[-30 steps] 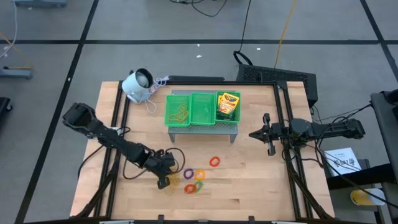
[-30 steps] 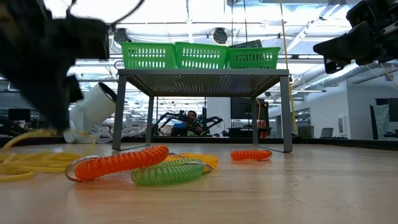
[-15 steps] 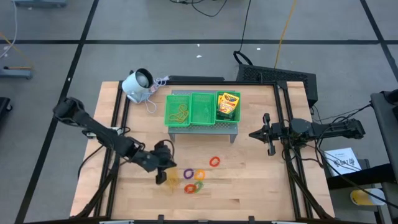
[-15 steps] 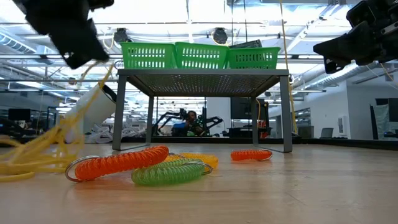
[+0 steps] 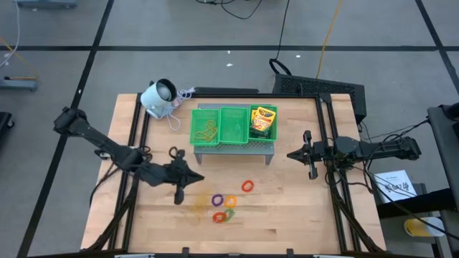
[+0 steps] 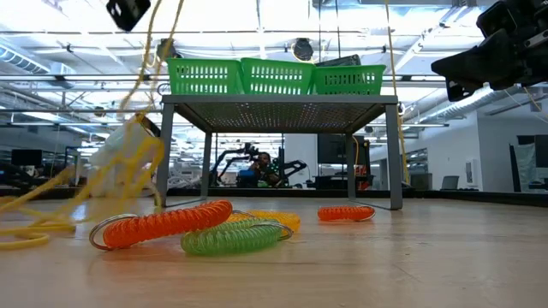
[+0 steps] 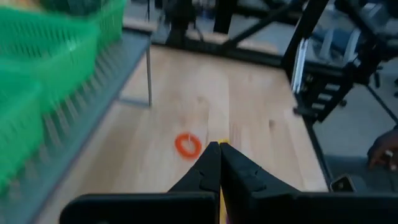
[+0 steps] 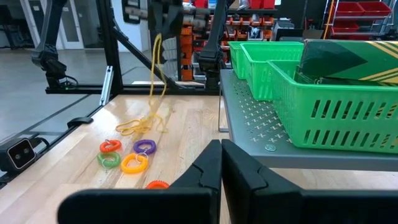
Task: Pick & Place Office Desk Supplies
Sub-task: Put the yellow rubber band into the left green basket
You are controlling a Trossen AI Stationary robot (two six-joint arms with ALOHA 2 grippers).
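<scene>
Dangling from the left pincer (image 5: 179, 190), pinched tight, rubber bands (image 8: 148, 119) show no readable writing.

You're in a robotics lab: a wooden worktop (image 5: 287, 208) on a grey tiled floor (image 5: 179, 29), cables (image 5: 283, 29) trailing off, red parts bins (image 8: 354, 9) on shelving, more robot arms (image 6: 248, 162) and monitors (image 6: 21, 158) beyond.
</scene>
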